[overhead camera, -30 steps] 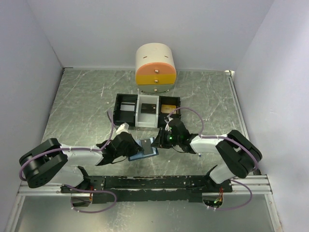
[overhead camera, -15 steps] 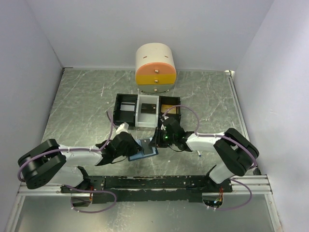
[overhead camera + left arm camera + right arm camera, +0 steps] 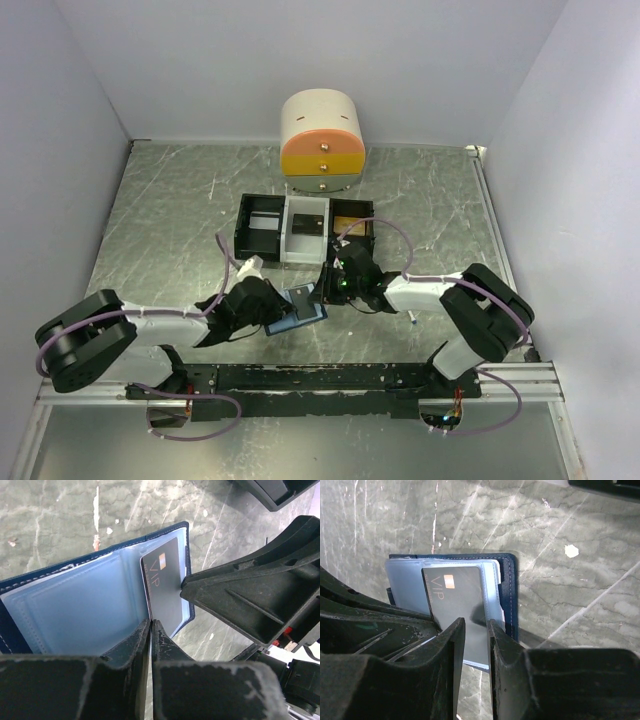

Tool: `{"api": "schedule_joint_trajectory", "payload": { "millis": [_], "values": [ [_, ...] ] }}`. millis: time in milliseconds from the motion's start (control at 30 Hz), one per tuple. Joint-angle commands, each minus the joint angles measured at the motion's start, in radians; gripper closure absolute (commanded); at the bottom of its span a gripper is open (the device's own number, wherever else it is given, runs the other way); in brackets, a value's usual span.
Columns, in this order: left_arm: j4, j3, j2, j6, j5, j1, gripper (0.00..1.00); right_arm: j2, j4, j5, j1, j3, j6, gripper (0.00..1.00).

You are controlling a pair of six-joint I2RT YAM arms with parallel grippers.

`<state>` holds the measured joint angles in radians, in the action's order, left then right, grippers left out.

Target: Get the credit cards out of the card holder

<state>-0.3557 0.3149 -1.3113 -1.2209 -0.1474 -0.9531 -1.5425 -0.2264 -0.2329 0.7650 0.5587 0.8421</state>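
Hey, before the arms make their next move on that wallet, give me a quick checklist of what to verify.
1. The wallet lies open on the table: ok.
2. The card sticks partly out of its pocket: ok.
3. The right gripper sits over the card, jaws apart: ok.
4. Its hold on the card: not yet.
5. The left gripper pins the wallet: cannot tell; jaws nearly together, contact hidden.
6. More cards inside the wallet: cannot tell.
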Motion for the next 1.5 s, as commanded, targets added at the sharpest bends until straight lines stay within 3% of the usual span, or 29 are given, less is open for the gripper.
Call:
{"api": "schedule_joint_trajectory", "payload": {
  "millis": [0,200,567,833,1267,1467],
  "values": [
    [-0.133,-0.048,0.017,-0.047,-0.001,-0.007,0.86,-0.032,0.05,0.032,0.004,-0.03,0.002,0.75],
    [-0.088,-0.077,0.085,-0.061,-0.034,-0.008,0.9,-0.029,0.076,0.062,0.004,-0.026,0.003,0.75],
    [-0.118,-0.098,0.089,-0.065,-0.019,-0.008,0.82,-0.051,0.06,0.036,0.004,-0.015,0.0,0.76],
    [-0.101,-0.096,0.088,-0.071,-0.024,-0.007,0.93,-0.033,0.075,0.029,0.004,-0.008,-0.003,0.76],
    [0.053,-0.069,0.145,-0.051,-0.053,-0.007,0.93,0.028,0.041,-0.12,0.02,0.081,-0.066,0.73],
    [0.042,-0.051,0.118,-0.044,-0.043,-0.008,0.93,-0.033,0.069,-0.065,0.038,0.099,-0.05,0.72]
  ]
}}
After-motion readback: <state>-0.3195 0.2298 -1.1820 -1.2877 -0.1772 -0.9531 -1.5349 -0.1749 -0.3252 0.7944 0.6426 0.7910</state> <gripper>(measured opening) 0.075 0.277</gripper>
